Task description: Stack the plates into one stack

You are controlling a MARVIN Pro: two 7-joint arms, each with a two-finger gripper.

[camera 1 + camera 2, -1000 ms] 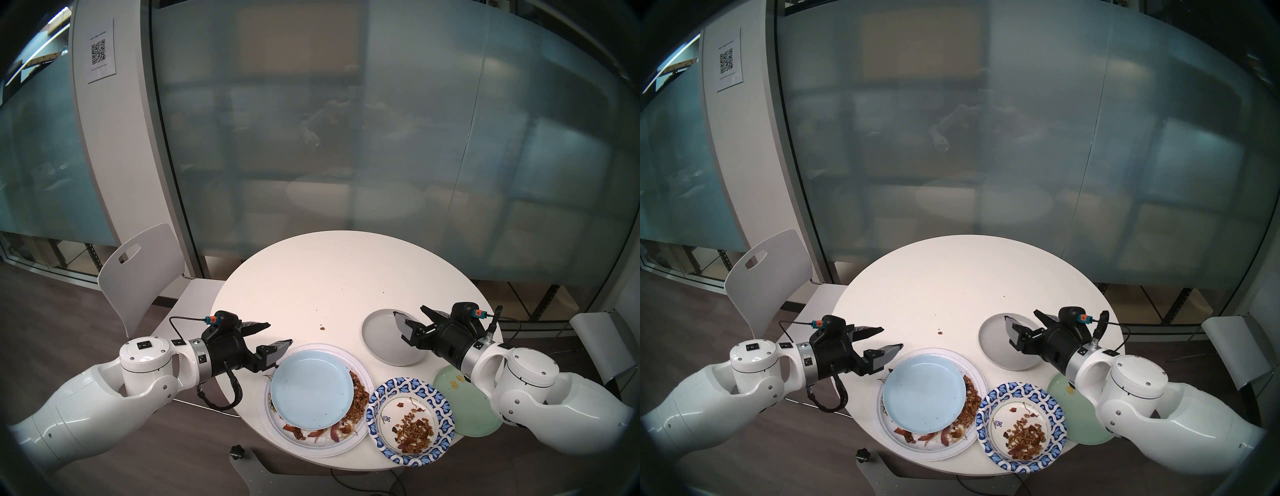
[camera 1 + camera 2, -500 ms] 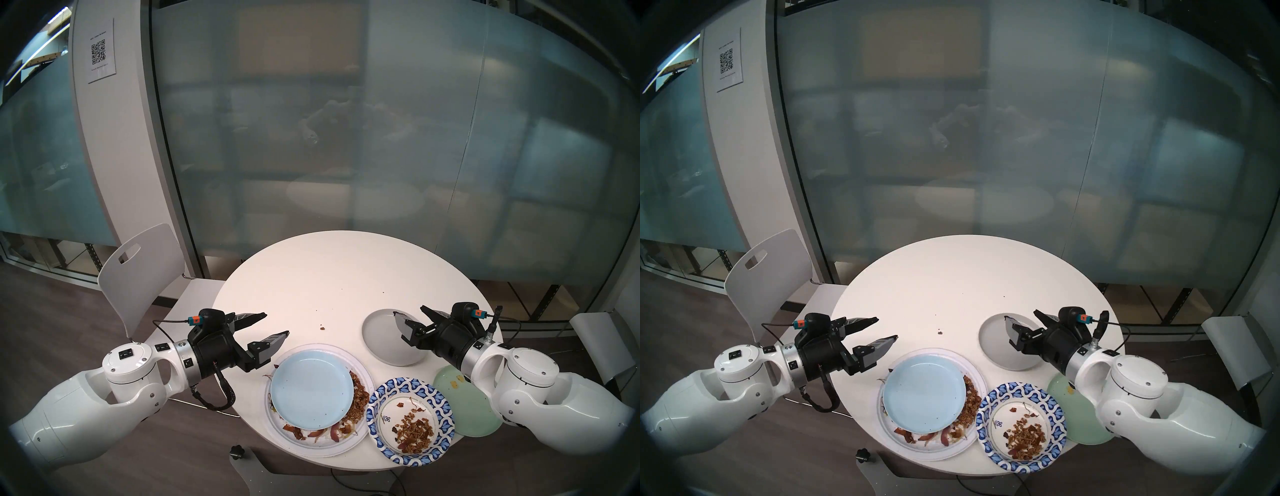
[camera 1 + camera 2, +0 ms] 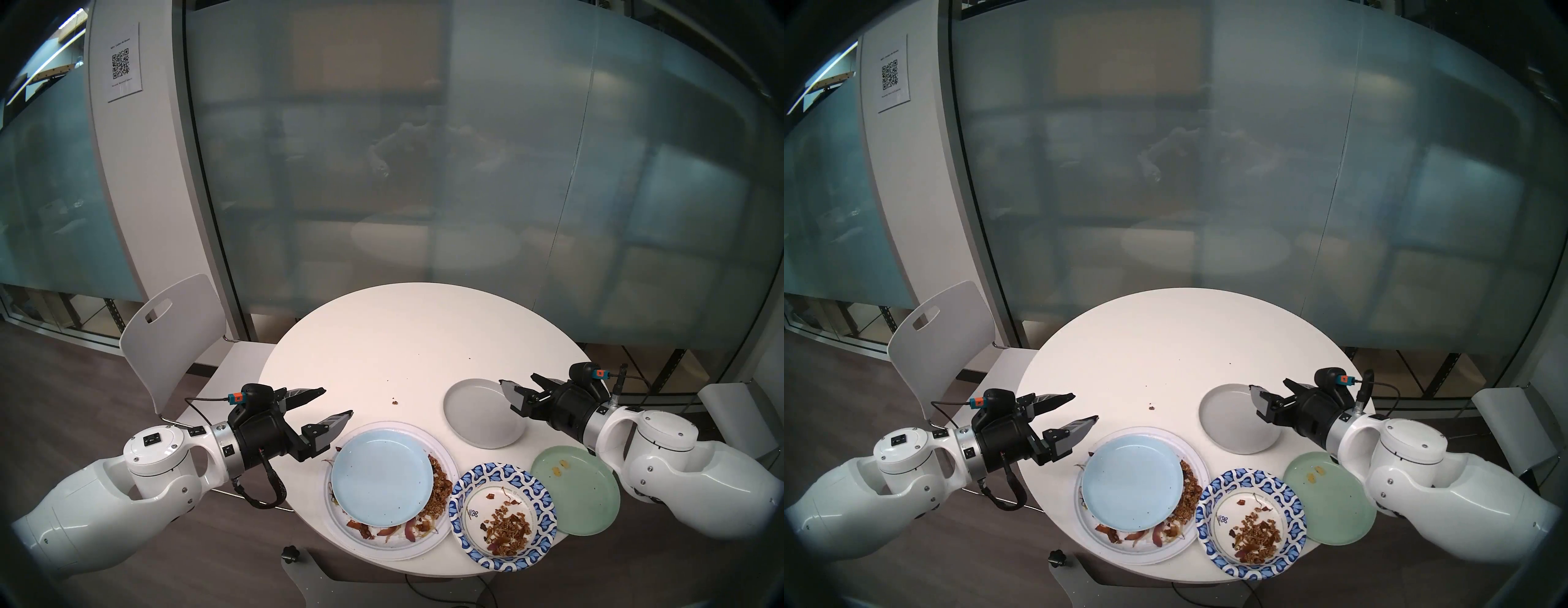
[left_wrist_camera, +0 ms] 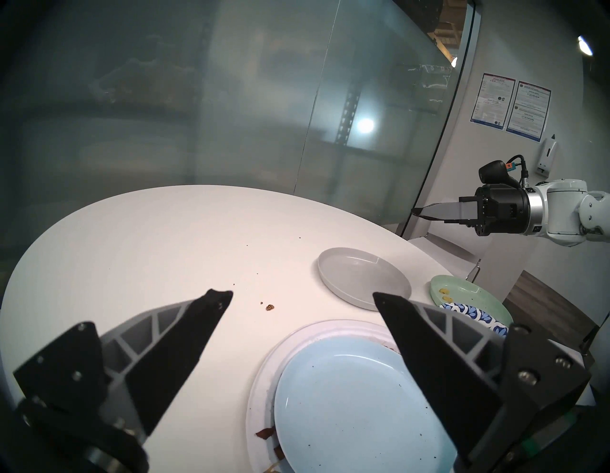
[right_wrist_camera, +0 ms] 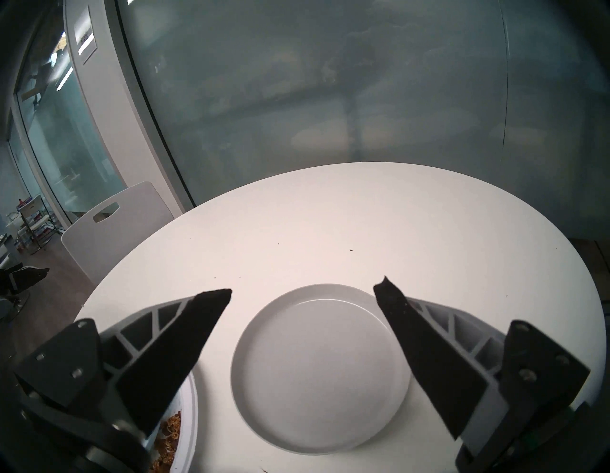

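- Head view: right claw (image 3: 522,386) now pulled back toward the right rim of the grey plate (image 3: 479,414), spread wide, holding nothing; pale-green plate (image 3: 575,490) beside it now fully uncovered. Probably lining up a rim grasp.
- Left wrist view: left claw (image 4: 302,299) drawn away from the pale-blue plate (image 4: 346,406), wide, empty; that plate resting on the white paper plate (image 4: 260,396), well apart from the grey plate.
- Right wrist view: grey plate flat on the worktop (image 5: 330,224), between the fingers. Bare table between grey plate and stack.
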